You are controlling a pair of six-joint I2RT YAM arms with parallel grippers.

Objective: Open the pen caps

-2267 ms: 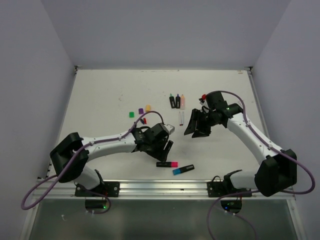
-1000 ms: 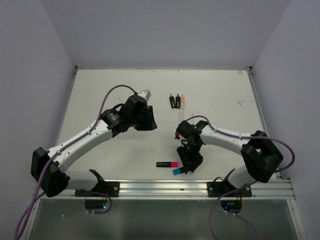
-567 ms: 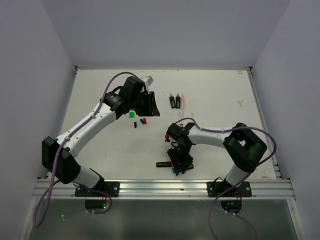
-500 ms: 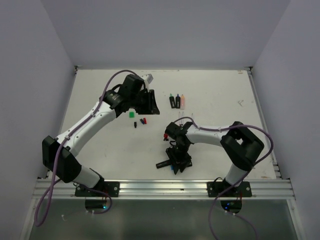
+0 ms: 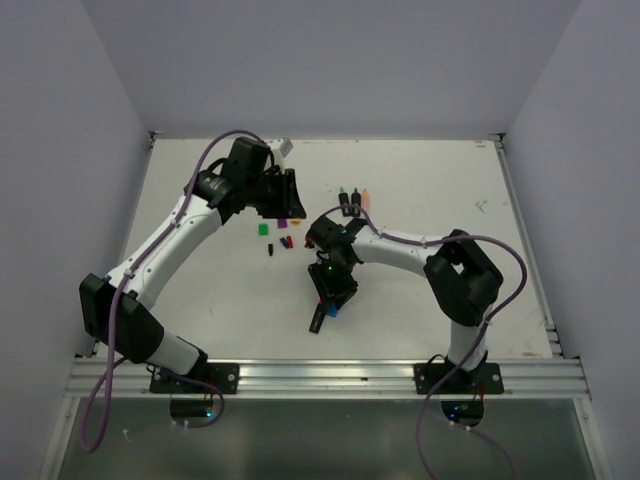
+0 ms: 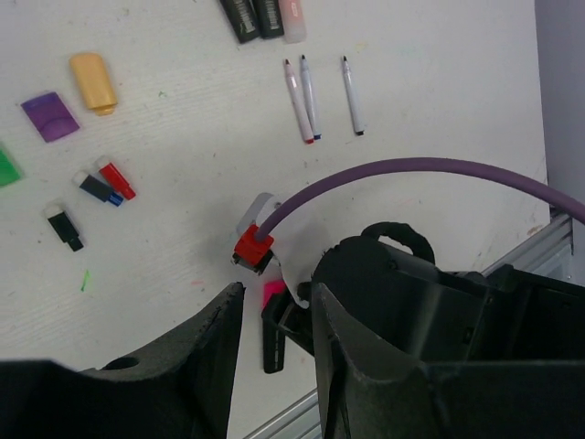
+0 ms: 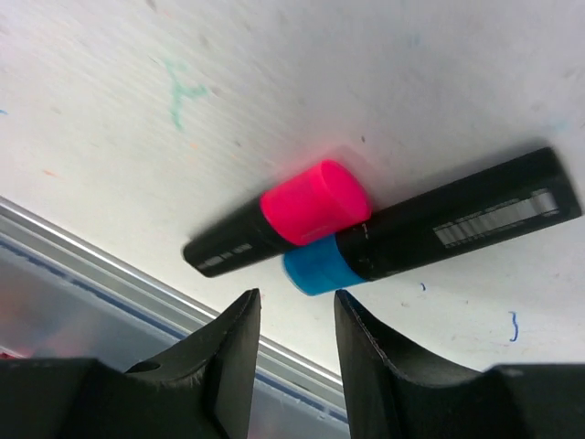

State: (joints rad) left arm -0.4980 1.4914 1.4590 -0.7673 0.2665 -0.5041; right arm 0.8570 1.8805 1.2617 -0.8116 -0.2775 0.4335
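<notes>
Right gripper (image 7: pixel 292 304) has its jaws apart and empty. Pink cap (image 7: pixel 313 203) and blue cap (image 7: pixel 315 268) touch just ahead of its fingertips, both still on their highlighters (image 7: pixel 457 224), so it's probably lining up a grab. Left gripper (image 6: pixel 274 293) is also apart and empty, with the loose orange cap (image 6: pixel 93 82) well ahead. Since half a second ago the right gripper has slid away from the rail (image 5: pixel 330 372), and the highlighters moved with it.

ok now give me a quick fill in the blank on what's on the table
The highlighter with the pink cap lies against one with a ___ cap. Between the orange cap and the green cap lies a ___ cap. The thin white pens number ___. The right gripper holds ___.
Missing words: blue; purple; three; nothing.
</notes>
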